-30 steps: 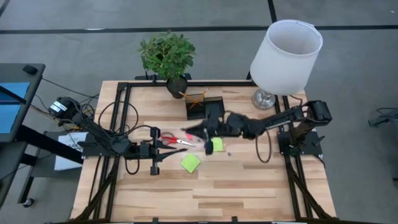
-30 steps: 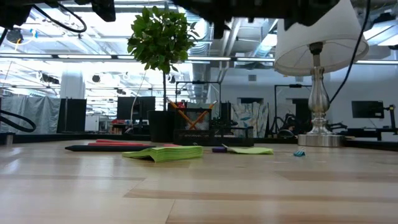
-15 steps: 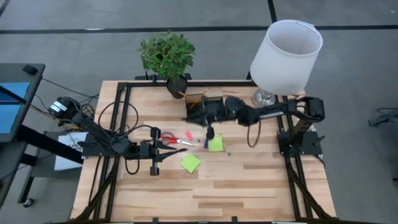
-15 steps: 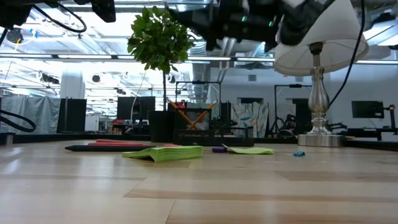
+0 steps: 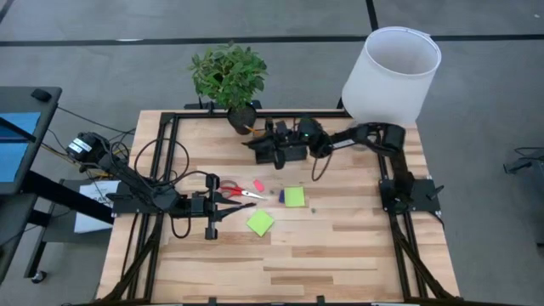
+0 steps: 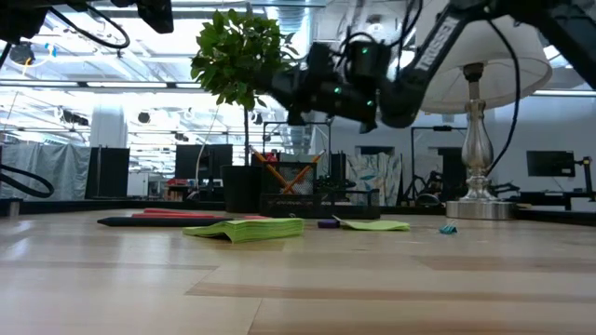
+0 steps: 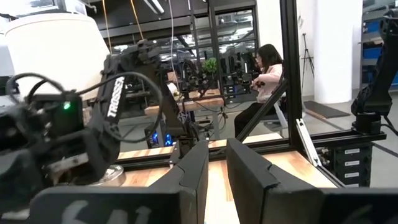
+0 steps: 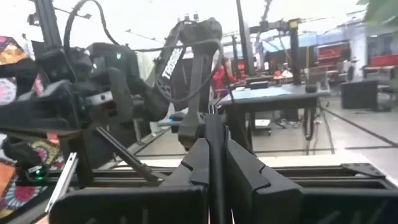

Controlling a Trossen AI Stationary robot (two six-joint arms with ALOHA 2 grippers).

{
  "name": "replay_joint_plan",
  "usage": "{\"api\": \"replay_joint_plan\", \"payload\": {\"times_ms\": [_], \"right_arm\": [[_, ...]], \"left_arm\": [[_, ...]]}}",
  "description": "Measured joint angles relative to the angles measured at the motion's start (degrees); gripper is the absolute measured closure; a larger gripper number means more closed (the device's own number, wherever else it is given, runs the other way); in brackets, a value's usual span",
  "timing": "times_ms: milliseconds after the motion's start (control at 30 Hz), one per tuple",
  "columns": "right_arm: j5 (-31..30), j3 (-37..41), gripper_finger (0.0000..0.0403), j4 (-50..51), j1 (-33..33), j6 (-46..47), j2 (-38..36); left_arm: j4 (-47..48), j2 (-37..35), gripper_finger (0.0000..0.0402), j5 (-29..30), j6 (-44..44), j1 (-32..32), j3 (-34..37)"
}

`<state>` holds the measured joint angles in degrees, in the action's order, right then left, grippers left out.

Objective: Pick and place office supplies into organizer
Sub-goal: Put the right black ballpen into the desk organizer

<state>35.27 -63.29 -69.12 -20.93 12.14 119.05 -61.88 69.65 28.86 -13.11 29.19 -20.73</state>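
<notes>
My right gripper (image 5: pixel 255 146) hangs above the dark organizer (image 6: pixel 307 197) at the table's far side, fingers pointing toward the table's left, shut on a thin black pen (image 8: pixel 215 124). Orange pencils (image 6: pixel 279 172) stand crossed in the organizer. Lying flat on the table are the red-handled scissors (image 5: pixel 240 191), two lime-green sticky pads (image 5: pixel 294 197) (image 5: pixel 261 223), a pink piece (image 5: pixel 259 184) and a blue piece (image 5: pixel 280 196). My left gripper (image 5: pixel 223 197) is held well above the scissors' handles, open by a narrow gap (image 7: pixel 214 180), touching nothing that I can see. My right gripper pinches the black pen (image 8: pixel 215 134) between its two fingers (image 8: pixel 199 155). The pen runs along the gap and sticks out past the fingertips. The fingers come roughly level from the table's right. The pen is lifted clear, above the organizer.
A potted plant (image 5: pixel 229 76) stands at the far edge beside the organizer, a white-shaded lamp (image 5: pixel 391 64) at the far right corner. Black frame rails (image 5: pixel 161 170) run along the table's sides. A seated person (image 7: pixel 267 68) shows far behind the table. Bare wood (image 5: pixel 340 255) lies near.
My right gripper has travelled from above the sticky pad at the table's middle toward the far edge and now stands over the organizer, staying shut with the pen in it. The arm has folded back toward the lamp. The things on the table have not moved.
</notes>
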Motion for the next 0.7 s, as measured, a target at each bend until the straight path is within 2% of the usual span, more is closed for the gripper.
{"api": "replay_joint_plan", "payload": {"times_ms": [233, 700], "right_arm": [[-0.04, -4.65, 0.0392, 0.10, -2.81, 1.93, 5.17], [-2.59, -4.83, 0.0392, 4.89, -7.62, 1.10, 5.20]], "left_arm": [[1.02, -0.02, 0.0350, 0.07, -0.08, -0.02, 0.00], [1.19, -0.02, 0.0350, 0.02, -0.08, -0.02, 0.00]]}}
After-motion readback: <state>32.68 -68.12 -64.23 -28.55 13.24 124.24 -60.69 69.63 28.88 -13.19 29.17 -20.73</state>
